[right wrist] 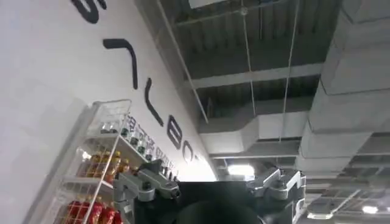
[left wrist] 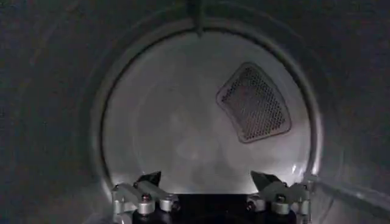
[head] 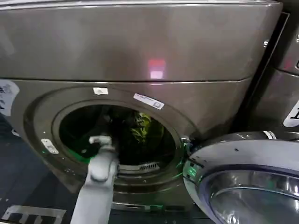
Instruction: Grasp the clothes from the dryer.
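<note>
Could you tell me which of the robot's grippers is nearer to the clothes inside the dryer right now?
The left. The left gripper, fingers open, is reaching into the dryer drum mouth, near the clothes. The right gripper is pointed up towards the ceiling, away from the machine.

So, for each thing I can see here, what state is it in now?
dryer: door swung open.
clothes: lying deep inside the drum, not grasped.
left hand: open, inside the drum, holding nothing.
right hand: open, away from the dryer, pointing up at the ceiling.
</note>
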`<state>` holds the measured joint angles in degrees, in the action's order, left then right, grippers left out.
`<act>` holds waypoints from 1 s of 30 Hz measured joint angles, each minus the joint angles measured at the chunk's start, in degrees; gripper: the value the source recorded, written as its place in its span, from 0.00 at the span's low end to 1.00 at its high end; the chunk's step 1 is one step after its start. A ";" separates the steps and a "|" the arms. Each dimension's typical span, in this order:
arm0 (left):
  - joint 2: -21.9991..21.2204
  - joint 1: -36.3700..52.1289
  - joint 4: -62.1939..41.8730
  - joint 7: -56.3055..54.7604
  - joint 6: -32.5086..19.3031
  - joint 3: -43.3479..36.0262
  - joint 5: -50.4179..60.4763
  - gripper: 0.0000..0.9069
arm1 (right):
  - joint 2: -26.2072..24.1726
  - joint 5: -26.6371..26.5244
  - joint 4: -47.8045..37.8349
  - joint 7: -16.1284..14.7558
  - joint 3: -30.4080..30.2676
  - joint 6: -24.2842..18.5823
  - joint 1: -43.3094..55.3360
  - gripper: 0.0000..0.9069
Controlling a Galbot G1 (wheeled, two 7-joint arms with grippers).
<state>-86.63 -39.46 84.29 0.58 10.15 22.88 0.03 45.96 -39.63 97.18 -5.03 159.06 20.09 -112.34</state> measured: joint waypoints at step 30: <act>1.17 40.46 -56.58 49.76 -6.98 -23.43 30.06 1.00 | 1.73 0.00 -0.66 -0.22 1.59 -0.06 -1.46 1.00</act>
<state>-85.46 1.00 27.71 50.34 3.17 -0.55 30.09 47.69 -39.63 96.52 -5.25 160.65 20.02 -113.79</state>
